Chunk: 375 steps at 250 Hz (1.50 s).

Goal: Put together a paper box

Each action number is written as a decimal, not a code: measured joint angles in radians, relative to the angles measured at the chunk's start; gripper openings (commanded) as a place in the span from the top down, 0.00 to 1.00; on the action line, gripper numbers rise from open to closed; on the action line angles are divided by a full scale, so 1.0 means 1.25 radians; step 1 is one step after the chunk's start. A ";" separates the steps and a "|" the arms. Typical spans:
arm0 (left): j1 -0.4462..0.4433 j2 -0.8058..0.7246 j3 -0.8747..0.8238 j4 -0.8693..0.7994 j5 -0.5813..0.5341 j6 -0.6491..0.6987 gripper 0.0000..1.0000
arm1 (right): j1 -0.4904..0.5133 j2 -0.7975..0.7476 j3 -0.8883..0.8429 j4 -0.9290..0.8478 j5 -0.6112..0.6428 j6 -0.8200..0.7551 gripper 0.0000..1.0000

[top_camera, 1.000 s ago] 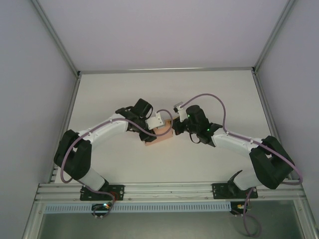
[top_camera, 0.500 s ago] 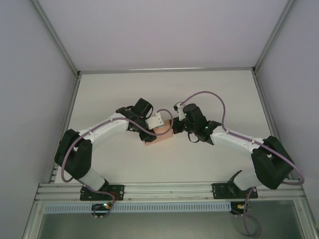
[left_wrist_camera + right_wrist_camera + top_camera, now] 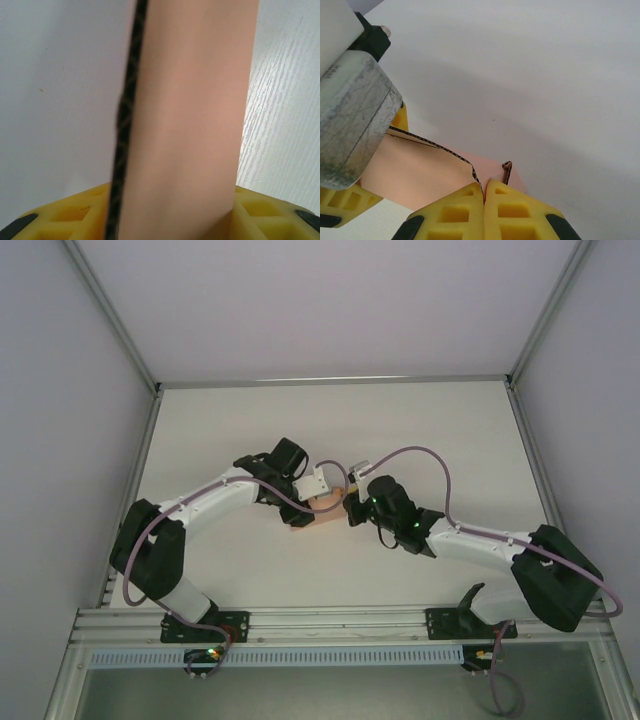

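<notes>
The salmon-pink paper box (image 3: pixel 320 513) lies mid-table between both arms. My left gripper (image 3: pixel 318 487) comes onto it from the back left. In the left wrist view a pink panel (image 3: pixel 195 100) stands between the yellow fingers (image 3: pixel 75 215), which are still part open. My right gripper (image 3: pixel 351 506) meets the box from the right. Its yellow fingers (image 3: pixel 455 215) are closed together, and the corrugated edge of a box flap (image 3: pixel 420 170) runs down into the seam at the right gripper's tips (image 3: pixel 483 187). The left gripper's grey body (image 3: pixel 350 115) looms at the left of that view.
The white table (image 3: pixel 450 430) is walled by pale panels with aluminium posts (image 3: pixel 110 330). A metal rail (image 3: pixel 330 620) runs along the near edge by the arm bases. The left arm's cable (image 3: pixel 430 455) arcs above the box.
The right arm has moved slightly nearer, its gripper still at the box's right side. The left gripper has stayed on the box, its jaws barely wider.
</notes>
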 measured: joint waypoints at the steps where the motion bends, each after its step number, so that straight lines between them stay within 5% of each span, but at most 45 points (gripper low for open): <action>1: 0.000 0.000 0.000 0.000 0.000 0.000 0.51 | 0.000 0.001 0.000 0.001 0.000 0.000 1.00; 37: 0.002 0.003 0.003 0.003 -0.001 -0.005 0.49 | 0.004 0.026 0.021 -0.001 0.025 0.004 1.00; 131: 0.002 0.002 0.008 0.018 -0.016 -0.044 0.13 | 0.016 0.013 0.055 -0.086 0.054 0.023 1.00; 182: 0.000 -0.065 0.007 0.059 -0.015 -0.076 0.05 | 0.030 0.045 0.097 -0.117 0.060 0.025 1.00; 292: 0.008 -0.268 -0.062 -0.019 -0.178 -0.294 0.31 | 0.042 0.068 0.160 -0.209 0.083 0.025 1.00; 375: 0.027 -0.250 -0.086 -0.053 -0.230 -0.382 0.49 | 0.045 0.076 0.179 -0.237 0.087 0.025 1.00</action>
